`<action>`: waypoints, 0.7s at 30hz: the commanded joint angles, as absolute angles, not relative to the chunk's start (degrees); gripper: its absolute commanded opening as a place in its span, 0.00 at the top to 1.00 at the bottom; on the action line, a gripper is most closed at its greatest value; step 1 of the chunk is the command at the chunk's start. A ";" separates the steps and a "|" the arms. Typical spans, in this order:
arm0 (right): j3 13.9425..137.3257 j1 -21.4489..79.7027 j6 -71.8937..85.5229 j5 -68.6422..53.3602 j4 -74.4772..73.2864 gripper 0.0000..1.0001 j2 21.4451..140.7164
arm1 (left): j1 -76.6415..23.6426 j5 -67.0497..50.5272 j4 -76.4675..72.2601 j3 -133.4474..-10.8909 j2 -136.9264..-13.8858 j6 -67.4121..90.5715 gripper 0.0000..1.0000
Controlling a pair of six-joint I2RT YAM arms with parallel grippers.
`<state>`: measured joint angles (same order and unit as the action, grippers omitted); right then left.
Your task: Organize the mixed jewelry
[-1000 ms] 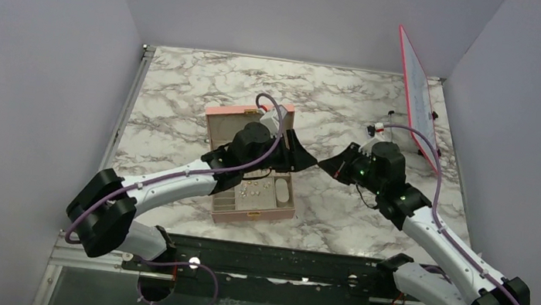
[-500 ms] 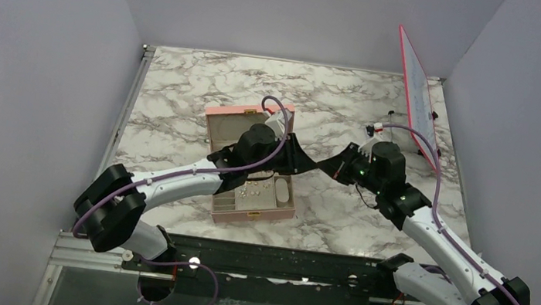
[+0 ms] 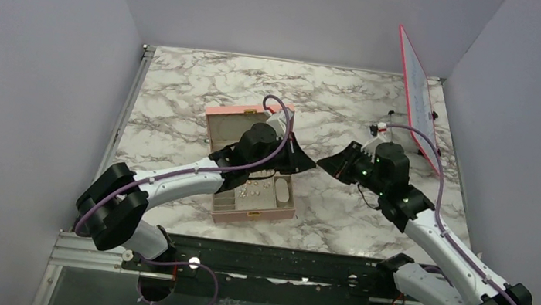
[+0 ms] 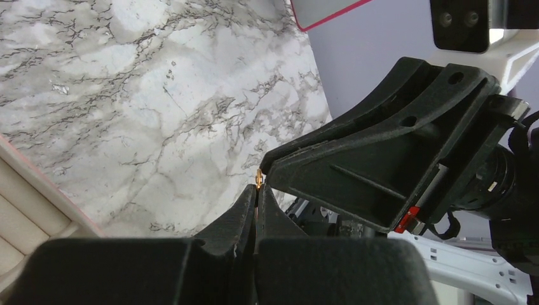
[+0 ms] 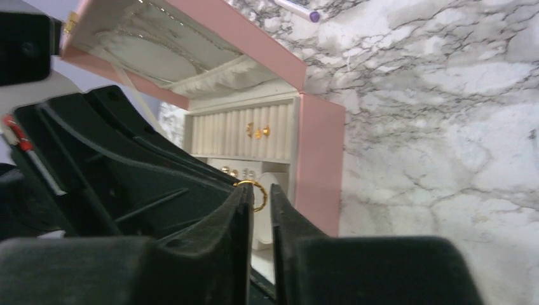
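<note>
Now the two tools meet tip to tip, up above the marble bench (image 3: 182, 87), just to the right of the pink jewelry box (image 5: 320, 165).

A tiny gold ring (image 4: 259, 178) sits right where the tips meet. The left tool (image 4: 256, 194) is squeezed almost flat together. The thin edge of the ring pokes out from its tips, so it is pinching the ring. The right tool (image 5: 260, 194) has a small gap between its two fingers, and the ring shows in that gap. I cannot tell if the right tool is pressing on the ring or only sitting around it.

The box is open, with its lid tipped back. It is soft and beige inside. A few more gold pieces (image 5: 257, 131) are tucked into the padded rolls at the back. Some small round studs (image 5: 235, 171) sit in a row just in front of the rolls.

A thin pen (image 5: 295, 9) with a purple end lies on the bench beyond the box. Far over on the right, a flat board (image 3: 415, 92) with a red edge leans against the wall.
</note>
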<state>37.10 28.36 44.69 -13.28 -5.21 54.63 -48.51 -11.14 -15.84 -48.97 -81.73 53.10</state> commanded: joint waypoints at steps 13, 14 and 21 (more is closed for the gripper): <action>37.77 27.95 54.45 -12.10 2.71 0.47 42.06 | -48.35 -16.05 -18.53 -52.04 -74.13 56.15 1.00; 37.34 27.95 55.72 -12.96 4.69 0.47 41.56 | -48.30 -16.63 -18.95 -52.24 -73.56 56.69 1.00; 35.70 27.95 62.31 -19.49 17.19 0.48 40.69 | -47.99 -19.59 -22.66 -52.20 -69.88 60.11 1.00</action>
<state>36.25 28.12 57.65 -14.57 7.62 41.06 -48.38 -15.92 -17.91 -51.00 -73.03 57.08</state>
